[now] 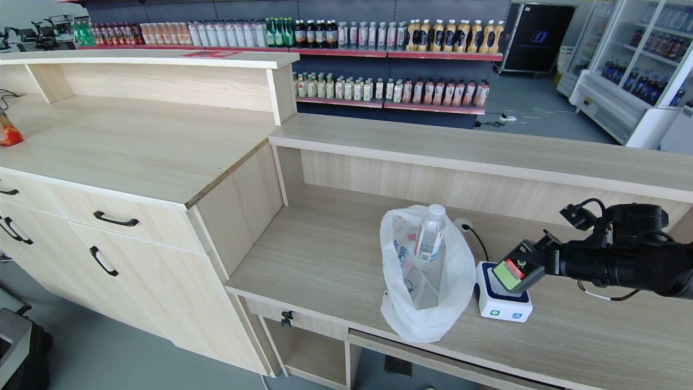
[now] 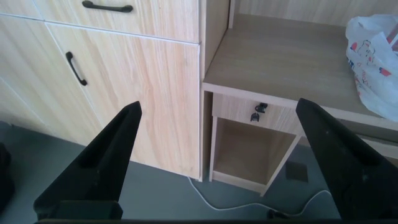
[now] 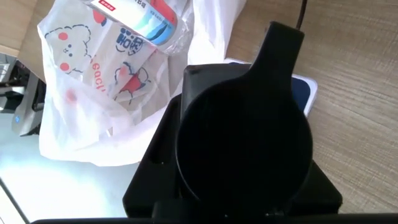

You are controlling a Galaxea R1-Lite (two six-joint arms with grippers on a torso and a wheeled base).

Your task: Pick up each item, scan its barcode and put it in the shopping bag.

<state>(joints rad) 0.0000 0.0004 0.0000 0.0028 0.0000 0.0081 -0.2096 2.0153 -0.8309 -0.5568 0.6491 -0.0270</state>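
A white plastic shopping bag [image 1: 427, 292] stands open on the lower wooden counter [image 1: 325, 254], with a clear bottle [image 1: 431, 233] upright inside it. Just right of the bag sits a small white scanner box [image 1: 501, 306]. My right gripper [image 1: 522, 268] hovers directly over the scanner, shut on a small dark item with a green and red face [image 1: 509, 274]. The right wrist view has that dark round item [image 3: 242, 149] in front, the scanner's [image 3: 306, 93] corner behind it, and the bag [image 3: 93, 93] with the bottle [image 3: 143, 18] beside it. My left gripper [image 2: 219, 106] hangs open and empty, high in front of the cabinet.
A red-orange packet [image 1: 8, 135] lies at the far left of the higher counter [image 1: 135, 146]. A black cable [image 1: 479, 241] runs from the scanner to the back wall. Drawers and doors with black handles [image 1: 115, 219] front the cabinet. Shelves of bottles [image 1: 379, 59] stand behind.
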